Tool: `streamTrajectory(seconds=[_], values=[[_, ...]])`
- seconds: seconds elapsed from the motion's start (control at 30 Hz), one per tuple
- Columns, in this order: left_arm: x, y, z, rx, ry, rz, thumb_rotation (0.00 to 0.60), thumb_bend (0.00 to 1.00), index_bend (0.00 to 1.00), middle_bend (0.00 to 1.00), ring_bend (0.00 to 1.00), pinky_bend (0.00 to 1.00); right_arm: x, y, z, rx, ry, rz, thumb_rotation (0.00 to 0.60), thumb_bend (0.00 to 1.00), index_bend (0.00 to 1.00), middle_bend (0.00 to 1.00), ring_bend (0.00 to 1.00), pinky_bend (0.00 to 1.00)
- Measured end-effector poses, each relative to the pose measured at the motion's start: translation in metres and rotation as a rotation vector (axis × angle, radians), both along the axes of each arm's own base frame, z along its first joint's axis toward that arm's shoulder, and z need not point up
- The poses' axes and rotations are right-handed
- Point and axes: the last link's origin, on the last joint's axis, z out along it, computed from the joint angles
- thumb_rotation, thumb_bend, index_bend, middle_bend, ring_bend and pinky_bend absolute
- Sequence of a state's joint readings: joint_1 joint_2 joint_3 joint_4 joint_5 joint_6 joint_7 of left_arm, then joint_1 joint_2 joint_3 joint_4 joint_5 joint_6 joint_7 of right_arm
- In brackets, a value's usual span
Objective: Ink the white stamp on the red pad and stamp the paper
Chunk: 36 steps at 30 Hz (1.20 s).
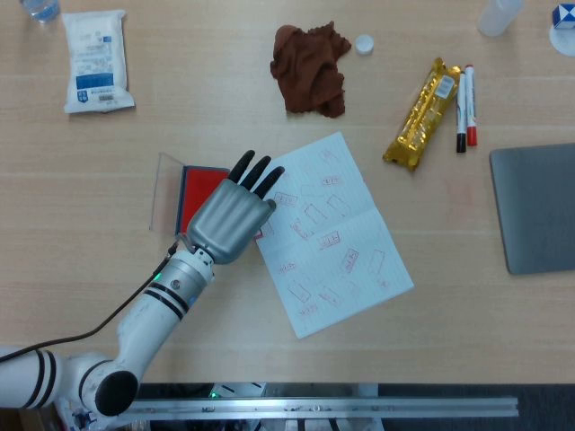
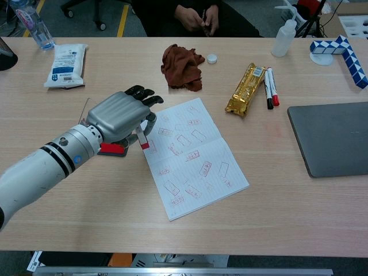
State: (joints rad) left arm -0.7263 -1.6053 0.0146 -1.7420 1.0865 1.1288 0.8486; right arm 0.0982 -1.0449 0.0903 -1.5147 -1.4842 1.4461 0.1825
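Fingers (image 2: pixel 141 95) curled around white stamp (image 2: pixel 142 139)

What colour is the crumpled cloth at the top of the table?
The cloth is reddish brown, clearest in the head view.

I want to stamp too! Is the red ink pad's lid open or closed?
Open. The red pad shows its bare red face, and the clear lid lies flipped out on its left. The left hand hides part of it.
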Motion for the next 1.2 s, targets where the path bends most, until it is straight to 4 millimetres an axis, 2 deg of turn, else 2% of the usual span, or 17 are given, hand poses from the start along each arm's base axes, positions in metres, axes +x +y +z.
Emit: streamTrajectory(seconds=[0.2,0.53,0.77,1.2], values=[[-0.015,-0.016,0.018,-0.002,0.014,-0.022,0.600,0.35,0.62,0.10,0.00,0.01,0.002,-0.002,-0.003,0.010,-0.003,0.007,0.600,0.22,0.41,0.47,0.33,0.35],[-0.037,-0.041,0.029,-0.016,-0.021,-0.013,0.600,0.35,0.62,0.10,0.00,0.01,0.005,-0.002,-0.003,0.014,-0.003,0.014,0.600,0.22,0.41,0.47,0.33,0.35],[-0.052,-0.048,0.023,-0.023,-0.029,-0.020,0.600,0.35,0.60,0.10,0.00,0.01,0.006,-0.002,-0.004,0.016,-0.002,0.013,0.600,0.22,0.41,0.47,0.33,0.35],[-0.071,-0.048,-0.003,-0.027,0.004,-0.029,0.600,0.35,0.57,0.09,0.00,0.01,0.006,0.001,-0.001,0.004,0.004,0.005,0.600,0.21,0.41,0.47,0.33,0.35]])
